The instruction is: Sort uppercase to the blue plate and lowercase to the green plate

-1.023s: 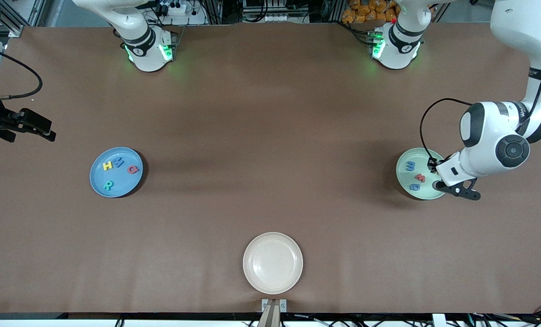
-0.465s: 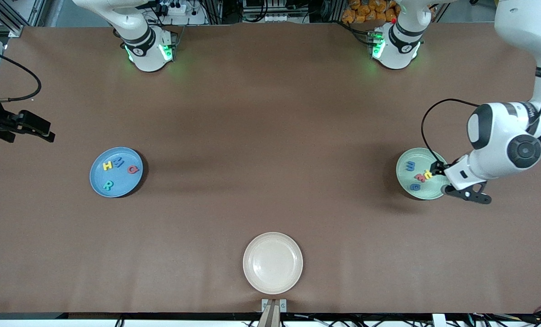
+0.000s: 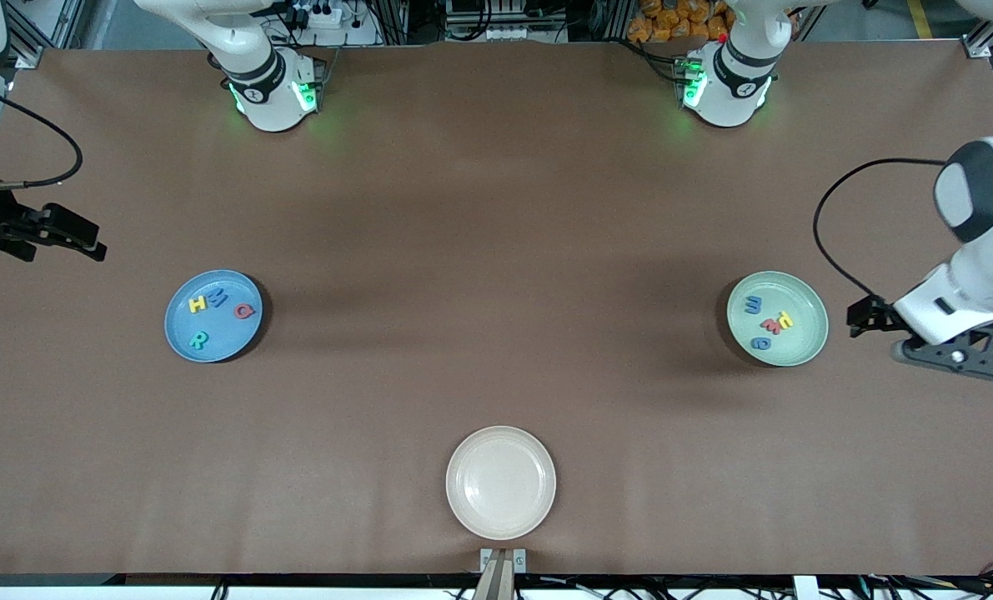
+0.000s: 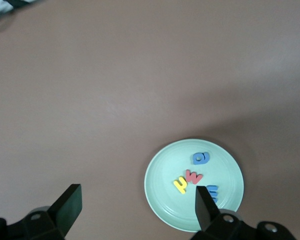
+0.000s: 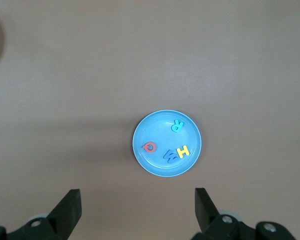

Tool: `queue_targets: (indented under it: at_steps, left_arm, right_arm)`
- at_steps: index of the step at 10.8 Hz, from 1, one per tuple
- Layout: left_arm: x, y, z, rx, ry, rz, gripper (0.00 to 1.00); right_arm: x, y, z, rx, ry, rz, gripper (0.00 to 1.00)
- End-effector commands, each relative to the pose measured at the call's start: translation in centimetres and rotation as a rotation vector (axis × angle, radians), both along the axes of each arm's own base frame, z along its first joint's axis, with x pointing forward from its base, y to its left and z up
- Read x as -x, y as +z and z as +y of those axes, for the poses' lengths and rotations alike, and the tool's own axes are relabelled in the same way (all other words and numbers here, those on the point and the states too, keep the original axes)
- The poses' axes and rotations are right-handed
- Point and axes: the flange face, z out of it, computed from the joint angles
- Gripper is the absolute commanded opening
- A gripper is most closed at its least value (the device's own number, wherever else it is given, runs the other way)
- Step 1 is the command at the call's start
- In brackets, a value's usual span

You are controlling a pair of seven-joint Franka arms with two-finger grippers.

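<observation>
With both jaws spread and empty, left gripper [image 4: 135, 210] up beside green plate [image 3: 804, 346], right gripper [image 5: 137, 210] waiting near blue plate [image 3: 181, 337]. Lowercase [image 3: 767, 322] on green, uppercase [image 3: 217, 312] on blue: light, soft foam, best pinched across edges.

Even overhead light, moderately bright, no hard glare on the brown counter [image 3: 496, 250]. Broad soft shadow bands run across the counter's middle in the front view; each plate throws a darker crescent: blue plate [image 3: 213, 316] toward the left arm's end, green plate [image 3: 777, 318] toward the right arm's end. Cream plate [image 3: 501, 482] at the counter's near edge is the brightest spot, close to washed out. Green LED glow spills onto the counter at both arm bases. Front view sharp to the corners, left arm's white shell slightly smeared. Wrist views softer, letters readable, dark fingers [image 4: 206, 205] in the foreground out of focus.
</observation>
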Motion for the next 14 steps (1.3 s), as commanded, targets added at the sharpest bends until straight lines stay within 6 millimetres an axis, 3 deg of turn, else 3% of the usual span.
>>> queue_targets:
  at_steps: [1,3,5,7,10,14]
  left_arm:
    - [1.8,5.2,-1.0,0.019,-0.02,-0.05,1.0]
    - [2.3,10.2,-2.2,0.017,-0.034,-0.059,1.0]
    - [2.6,13.3,-4.0,0.091,-0.023,-0.042,1.0]
    - [3.1,14.1,-4.1,0.151,0.0,-0.028,1.0]
    - [4.4,16.4,-4.5,0.193,0.186,0.008,1.0]
    - [5.1,16.8,-5.0,0.198,0.325,0.044,1.0]
  right_arm:
    - [1.1,0.1,-0.5,-0.004,-0.019,-0.008,1.0]
    - [1.6,-0.3,-0.7,-0.005,-0.023,-0.01,1.0]
    - [1.8,-0.6,-1.0,-0.005,-0.027,-0.021,1.0]
    - [1.8,-0.7,-0.6,-0.005,-0.021,-0.015,1.0]
    - [1.8,-0.7,-0.6,-0.005,-0.021,-0.013,1.0]
    - [1.8,-0.7,-0.6,-0.005,-0.019,-0.016,1.0]
